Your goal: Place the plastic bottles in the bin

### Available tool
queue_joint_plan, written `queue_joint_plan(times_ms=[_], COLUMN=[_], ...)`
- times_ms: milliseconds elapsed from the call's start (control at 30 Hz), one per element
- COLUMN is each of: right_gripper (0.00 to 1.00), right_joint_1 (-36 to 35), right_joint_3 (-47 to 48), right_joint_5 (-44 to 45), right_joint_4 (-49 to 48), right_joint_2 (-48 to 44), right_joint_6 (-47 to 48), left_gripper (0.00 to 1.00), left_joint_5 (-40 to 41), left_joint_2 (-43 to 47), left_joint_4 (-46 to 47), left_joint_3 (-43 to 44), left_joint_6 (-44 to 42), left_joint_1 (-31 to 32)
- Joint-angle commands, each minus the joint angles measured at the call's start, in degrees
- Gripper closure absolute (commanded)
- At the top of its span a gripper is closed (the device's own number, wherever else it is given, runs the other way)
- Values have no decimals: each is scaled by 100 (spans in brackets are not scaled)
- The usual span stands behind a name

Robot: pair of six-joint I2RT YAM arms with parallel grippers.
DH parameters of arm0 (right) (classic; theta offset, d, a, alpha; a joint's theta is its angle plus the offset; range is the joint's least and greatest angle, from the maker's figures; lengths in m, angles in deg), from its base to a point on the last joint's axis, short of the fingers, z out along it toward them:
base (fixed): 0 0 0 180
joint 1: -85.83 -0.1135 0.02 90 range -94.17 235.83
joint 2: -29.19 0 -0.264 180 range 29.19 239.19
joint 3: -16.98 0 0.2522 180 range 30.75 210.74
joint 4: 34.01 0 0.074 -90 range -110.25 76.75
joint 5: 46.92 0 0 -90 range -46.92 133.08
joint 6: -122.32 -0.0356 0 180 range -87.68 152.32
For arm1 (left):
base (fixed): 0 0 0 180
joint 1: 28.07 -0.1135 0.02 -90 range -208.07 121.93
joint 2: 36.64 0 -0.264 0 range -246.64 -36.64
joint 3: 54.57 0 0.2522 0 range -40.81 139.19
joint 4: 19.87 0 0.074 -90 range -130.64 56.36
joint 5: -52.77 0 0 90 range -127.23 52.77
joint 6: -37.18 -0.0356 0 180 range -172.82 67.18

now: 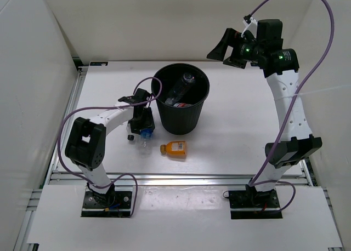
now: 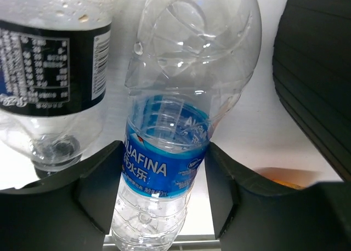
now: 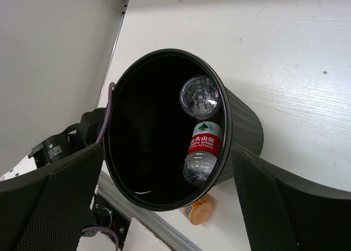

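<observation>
The step in hand is the pick-up of the clear plastic bottle with a blue label [image 2: 164, 97], which appears to rest on the white table [image 1: 247, 114] just beside the near-left foot of the tall round black ribbed plastic bin [image 1: 181, 119]; the left gripper [image 2: 163, 190] is down over it, and its jaws stand against both sides of the label. By the look of it that is a grip, though the bottle's wall shows no crush there. Close on its left lies a clear plastic bottle with a black label [image 2: 49, 70]; whether the two touch I cannot tell. A squat orange plastic bottle [image 1: 174, 149] lies on the table in front of the bin, apart from both.

Two are inside the bin already: a larger clear bottle seen end-on [image 3: 200, 96] and a small clear bottle with a red label [image 3: 204, 147]. With three outside, the task looks somewhat under halfway.

The right gripper [image 3: 167, 152] hangs high above the bin's far right side, jaws wide apart and holding nothing.

The next move, as I judge it, calls for a straight lift so the black-labelled neighbour is not dragged along. The rise must clear a rim far taller than the bottle; then a short carry over the mouth and a release. The thin empty bottle may buckle or slip, and the arm sits near the bin's wall — a nudge could shift it.
</observation>
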Motion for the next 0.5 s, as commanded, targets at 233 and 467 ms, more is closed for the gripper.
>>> queue_joint_plan(times_ms=[233,467], right_gripper=[0,0], right_joint_1=[-3,-3], right_joint_3=[-131,-131], right_joint_5=[-69,-122], right_joint_4=[-113,-113], right_joint_2=[-266,-213], right_joint_6=[36,-17], left_gripper=[59,60], left_joint_5=[521,810], left_joint_2=[925,1155], left_joint_4=[-942,-1399], left_joint_3=[1163,2234], left_joint_6=[233,295], left_joint_1=[33,-212])
